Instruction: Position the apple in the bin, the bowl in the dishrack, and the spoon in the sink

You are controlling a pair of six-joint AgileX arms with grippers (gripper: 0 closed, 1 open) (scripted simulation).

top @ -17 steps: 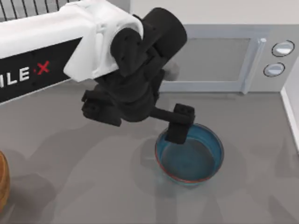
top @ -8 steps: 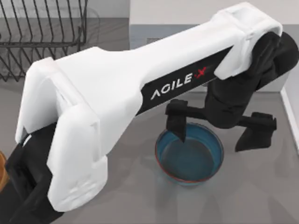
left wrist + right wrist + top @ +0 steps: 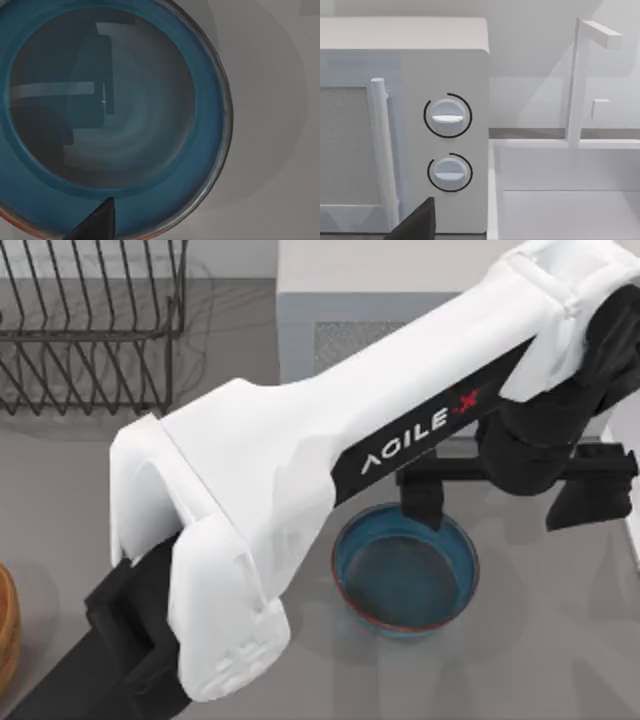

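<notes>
bowl: round deep teal-blue bowl with a thin reddish-brown rim (image 3: 405,572) sits on the grey table, near the microwave | left gripper (image 3: 515,502): fingers spread wide just above its far rim | handling: looks rigid, glossy, probably slick (pinch the rim wall)

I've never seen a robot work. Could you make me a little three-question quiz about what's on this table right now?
1. True or false: the bowl sits in the dishrack.
2. Which arm reaches over the bowl: A left, B right?
3. Fill in: the left gripper's fingers stand ___ above the bowl.

Key: 1 false, it rests on the table, the rack standing far to its left. 2 A. 3 open, one finger over the rim, the other past it by the microwave.
</notes>
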